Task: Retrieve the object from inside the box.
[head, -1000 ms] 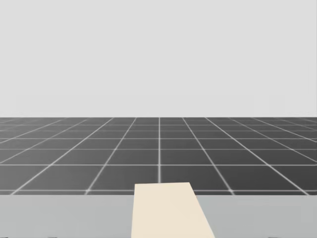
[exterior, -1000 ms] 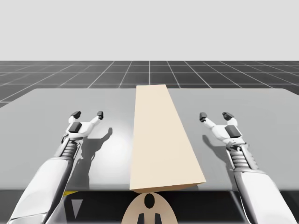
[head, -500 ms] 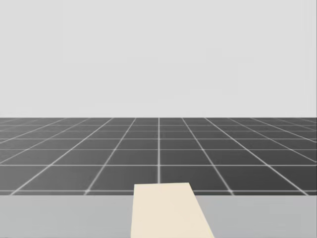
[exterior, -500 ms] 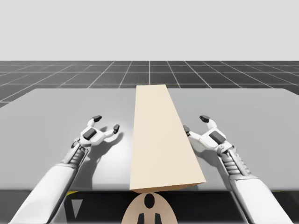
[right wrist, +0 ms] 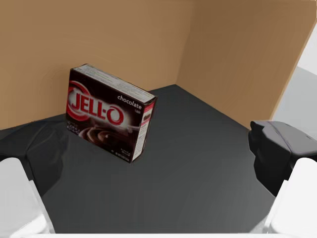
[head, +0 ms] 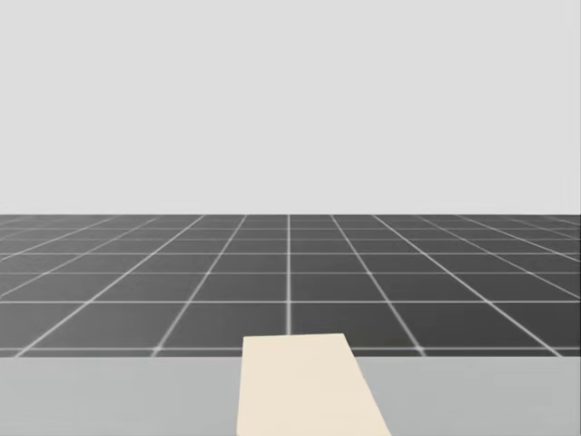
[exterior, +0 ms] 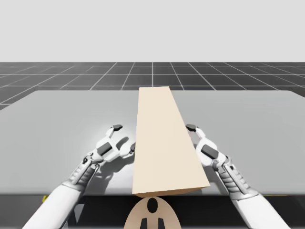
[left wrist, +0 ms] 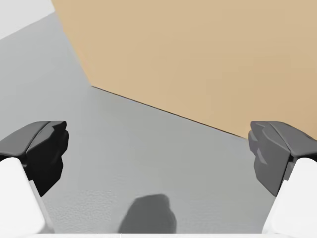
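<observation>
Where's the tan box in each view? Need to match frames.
High view: tan box mid-table, running near edge to far.
Head view: its top, bottom centre.
Left wrist view: outer wall ahead of left gripper.
Right wrist view: inner walls ahead of right gripper, behind brown carton.
Shared landmark: grey table.

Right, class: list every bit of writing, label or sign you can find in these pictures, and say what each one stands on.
On the small dark brown box, front face: large white lettering inside a red ring, a brand name, left unquoted.
Same face, upper corner: one smaller white word.
Its top edge and lower front: fine print, too small to read.
On the large tan box and the table: no writing.
</observation>
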`<state>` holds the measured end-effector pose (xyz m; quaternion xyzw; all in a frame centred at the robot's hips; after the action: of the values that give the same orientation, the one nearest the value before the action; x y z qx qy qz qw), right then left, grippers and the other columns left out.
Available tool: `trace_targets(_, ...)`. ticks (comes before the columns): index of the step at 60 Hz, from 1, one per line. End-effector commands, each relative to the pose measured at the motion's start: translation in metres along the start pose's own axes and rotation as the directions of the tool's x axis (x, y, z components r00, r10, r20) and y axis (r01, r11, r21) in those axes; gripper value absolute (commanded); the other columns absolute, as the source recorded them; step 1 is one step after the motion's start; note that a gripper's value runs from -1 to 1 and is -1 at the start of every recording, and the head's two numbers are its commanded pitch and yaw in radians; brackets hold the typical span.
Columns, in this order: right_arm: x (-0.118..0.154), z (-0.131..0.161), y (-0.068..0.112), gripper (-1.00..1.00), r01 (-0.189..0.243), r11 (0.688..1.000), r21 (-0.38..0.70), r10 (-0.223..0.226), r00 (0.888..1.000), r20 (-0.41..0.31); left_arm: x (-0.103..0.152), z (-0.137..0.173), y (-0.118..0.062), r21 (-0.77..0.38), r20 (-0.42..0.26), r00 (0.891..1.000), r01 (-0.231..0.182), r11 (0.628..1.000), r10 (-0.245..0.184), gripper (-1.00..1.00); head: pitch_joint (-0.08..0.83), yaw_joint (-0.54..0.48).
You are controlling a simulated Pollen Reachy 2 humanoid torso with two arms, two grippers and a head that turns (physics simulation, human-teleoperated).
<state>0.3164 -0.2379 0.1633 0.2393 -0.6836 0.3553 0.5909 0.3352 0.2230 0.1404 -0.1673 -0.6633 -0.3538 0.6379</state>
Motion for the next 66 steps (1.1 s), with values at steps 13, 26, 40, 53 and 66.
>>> trace_targets(13, -0.019, -0.039, 0.004, -1.00, 0.078, 0.985, 0.156, -0.083, 0.996, 0.026, -0.003, -0.006, -0.012, -0.051, -0.005, 0.999, 0.044, 0.998, -0.044, -1.00, -0.011, -0.02)
trace_targets(26, -0.024, -0.064, -0.011, -1.00, 0.103, 0.975, 0.198, -0.111, 0.993, 0.027, -0.004, -0.007, -0.014, -0.057, -0.013, 0.997, 0.069, 0.996, -0.070, -1.00, 0.000, -0.03)
trace_targets(40, -0.034, -0.113, -0.005, -1.00, 0.123, 0.950, 0.287, -0.133, 0.991, 0.015, -0.005, -0.007, -0.015, -0.066, -0.013, 0.996, 0.082, 0.994, -0.083, -1.00, 0.011, -0.03)
trace_targets(53, -0.042, -0.149, 0.014, -1.00, 0.133, 0.925, 0.356, -0.146, 0.989, 0.009, -0.005, -0.006, -0.016, -0.069, -0.013, 0.996, 0.091, 0.993, -0.092, -1.00, 0.021, -0.03)
trace_targets(66, -0.050, -0.146, 0.027, 0.99, 0.193, 0.912, 0.362, -0.192, 0.981, -0.037, -0.005, -0.005, -0.016, -0.067, -0.018, 0.995, 0.099, 0.993, -0.100, -1.00, 0.033, -0.03)
